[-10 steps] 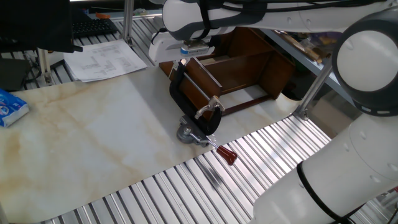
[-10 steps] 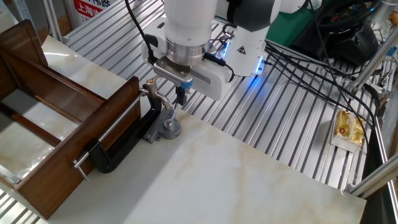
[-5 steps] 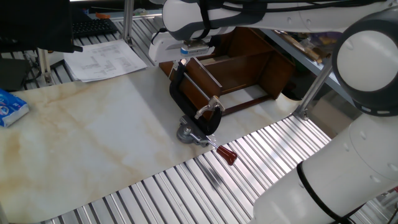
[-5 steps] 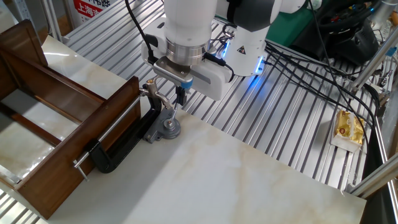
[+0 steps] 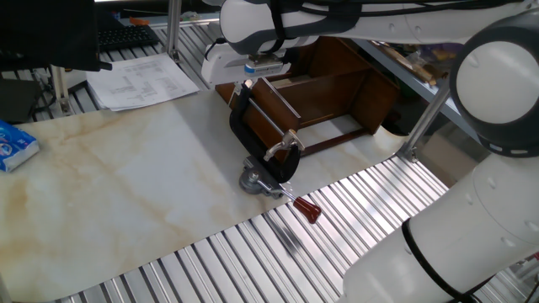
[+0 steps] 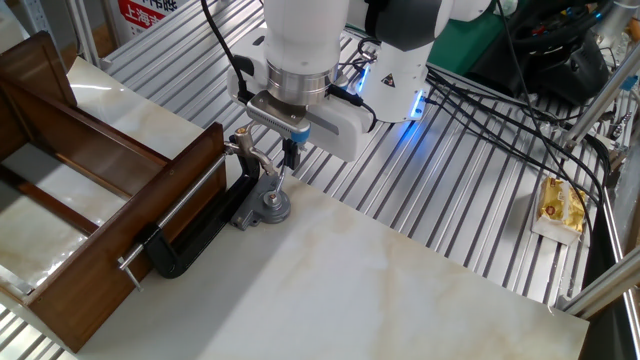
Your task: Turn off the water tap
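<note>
The water tap [image 5: 285, 145] is a small silver fitting with a brassy tip, held in the black C-clamp [image 5: 253, 126] against the wooden box [image 5: 324, 88]. In the other fixed view the tap [image 6: 247, 148] sits at the box's corner, just left of my fingers. My gripper [image 6: 289, 155] hangs above the clamp and the tap, touching neither. Its jaws look close together with nothing between them. In one fixed view the gripper [image 5: 249, 82] shows near the clamp's far end. The clamp's grey disc [image 6: 272, 207] lies below the fingers, and its red handle [image 5: 308, 209] points toward the slatted table.
Papers [image 5: 139, 80] and a blue packet [image 5: 13, 145] lie at the left. A metal post [image 5: 421, 126] stands right of the box. The robot base [image 6: 400, 70], cables [image 6: 500, 110] and a yellow packet [image 6: 560, 205] are behind the gripper.
</note>
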`<control>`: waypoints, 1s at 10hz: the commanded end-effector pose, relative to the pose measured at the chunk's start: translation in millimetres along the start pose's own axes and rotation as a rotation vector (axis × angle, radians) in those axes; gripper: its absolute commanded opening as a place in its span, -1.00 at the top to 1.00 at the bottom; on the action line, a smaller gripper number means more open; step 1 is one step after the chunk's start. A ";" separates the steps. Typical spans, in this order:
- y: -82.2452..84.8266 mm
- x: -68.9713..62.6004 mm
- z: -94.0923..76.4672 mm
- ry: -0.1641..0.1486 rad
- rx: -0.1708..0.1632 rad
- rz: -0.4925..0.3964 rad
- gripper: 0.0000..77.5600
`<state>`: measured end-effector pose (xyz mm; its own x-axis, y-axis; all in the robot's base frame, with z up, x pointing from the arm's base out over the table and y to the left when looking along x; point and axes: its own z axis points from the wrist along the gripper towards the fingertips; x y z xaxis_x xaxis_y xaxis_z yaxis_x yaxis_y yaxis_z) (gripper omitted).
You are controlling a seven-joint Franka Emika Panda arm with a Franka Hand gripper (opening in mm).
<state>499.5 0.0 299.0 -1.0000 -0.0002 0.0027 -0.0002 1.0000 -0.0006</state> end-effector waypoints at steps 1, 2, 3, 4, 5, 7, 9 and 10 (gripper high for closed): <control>0.0 0.0 0.0 0.030 0.057 -0.057 1.00; 0.0 0.0 0.0 0.031 0.079 -0.067 1.00; 0.0 0.0 0.0 0.031 0.088 -0.069 1.00; 0.0 0.0 0.0 0.032 0.083 -0.066 1.00; 0.0 0.0 0.0 0.032 0.081 -0.064 1.00; 0.0 0.0 0.0 0.036 0.047 -0.052 1.00; 0.1 0.0 0.5 0.044 0.047 -0.057 1.00; 0.2 0.1 0.6 0.044 0.047 -0.059 1.00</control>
<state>498.5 0.5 296.9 -0.9971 -0.0581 0.0495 -0.0605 0.9970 -0.0485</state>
